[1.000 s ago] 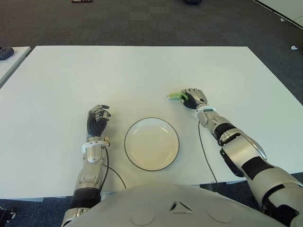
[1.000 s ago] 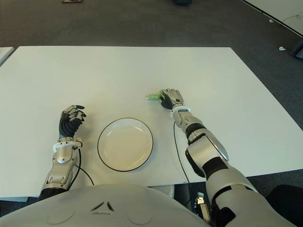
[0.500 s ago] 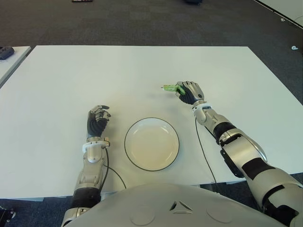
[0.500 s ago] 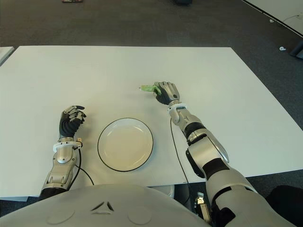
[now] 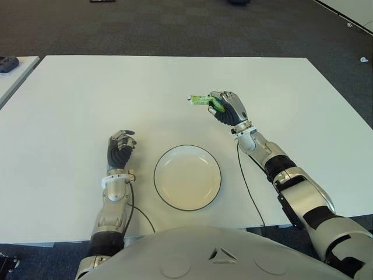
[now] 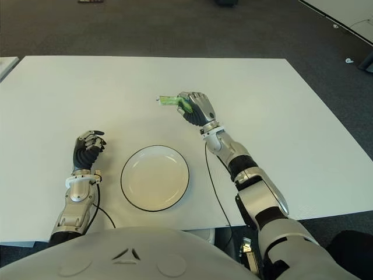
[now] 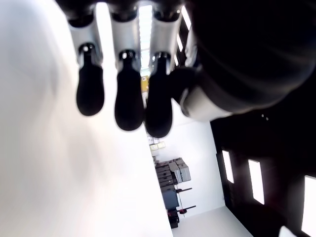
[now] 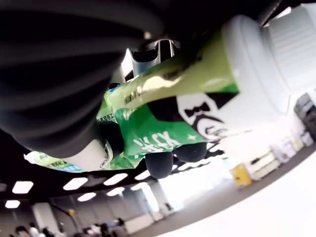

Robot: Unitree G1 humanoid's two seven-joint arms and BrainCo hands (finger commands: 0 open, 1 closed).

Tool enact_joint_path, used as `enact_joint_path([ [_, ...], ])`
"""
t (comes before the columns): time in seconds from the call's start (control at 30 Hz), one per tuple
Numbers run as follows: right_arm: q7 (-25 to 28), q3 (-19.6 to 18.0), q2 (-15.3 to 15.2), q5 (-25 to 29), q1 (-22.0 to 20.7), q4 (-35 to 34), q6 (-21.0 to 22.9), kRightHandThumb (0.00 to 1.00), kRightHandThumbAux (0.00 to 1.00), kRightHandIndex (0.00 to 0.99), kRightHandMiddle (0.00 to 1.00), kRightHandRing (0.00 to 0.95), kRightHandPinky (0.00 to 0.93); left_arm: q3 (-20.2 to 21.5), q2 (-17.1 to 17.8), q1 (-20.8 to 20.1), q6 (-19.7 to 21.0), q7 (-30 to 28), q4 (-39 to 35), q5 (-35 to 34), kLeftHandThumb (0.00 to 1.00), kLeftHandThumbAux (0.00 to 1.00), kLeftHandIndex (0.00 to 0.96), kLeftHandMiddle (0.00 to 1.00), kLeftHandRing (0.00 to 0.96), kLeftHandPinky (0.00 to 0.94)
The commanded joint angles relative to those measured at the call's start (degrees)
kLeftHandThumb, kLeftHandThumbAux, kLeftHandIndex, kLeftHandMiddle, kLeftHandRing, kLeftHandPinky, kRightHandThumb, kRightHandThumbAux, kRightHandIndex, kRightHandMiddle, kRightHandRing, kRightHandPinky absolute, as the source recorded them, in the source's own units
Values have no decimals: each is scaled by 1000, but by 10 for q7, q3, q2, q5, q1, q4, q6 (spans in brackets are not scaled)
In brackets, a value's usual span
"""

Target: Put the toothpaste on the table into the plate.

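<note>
**Toothpaste in the right hand, above the table beyond the plate**

Gripping the toothpaste [image 5: 202, 100], the right hand [image 5: 226, 108] shows over the white table [image 5: 70, 99], farther from the robot than the plate [image 5: 187, 177] and a little to the plate's right. Its fingers are curled around the green tube, whose flat crimped end sticks out from the hand toward the robot's left. The right wrist view confirms the hold from close by: the green and white tube [image 8: 197, 94] with its white cap lies across the palm, and dark fingertips [image 8: 159, 164] wrap over its printed side (the lettering is only partly readable). In the eye views the tube shows apart from the plate.

The plate is round and white with a thin dark rim, sitting on the table near the robot's front edge, between the two arms. Nothing lies in it.

The left hand [image 5: 119, 149] shows just to the left of the plate, near the table's front edge, with its fingers curled in and holding nothing; its own wrist view shows three dark fingertips [image 7: 128, 103] bent close together over the white surface. A black cable [image 5: 135, 204] runs from that wrist back along the table toward the robot's body.
</note>
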Motion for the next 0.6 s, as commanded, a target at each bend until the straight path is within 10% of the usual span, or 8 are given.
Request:
enact_joint_path([
  [0.03, 25, -8, -9, 11, 31, -63, -37, 708, 721, 439, 860, 852, 846, -1, -6, -5, 7, -3, 1, -7, 708, 716, 436, 675, 666, 637],
  [0.6, 106, 15, -21, -4, 72, -147, -167, 709, 721, 440, 860, 850, 839, -3, -7, -3, 20, 1, -10, 0, 709, 716, 436, 698, 687, 662],
])
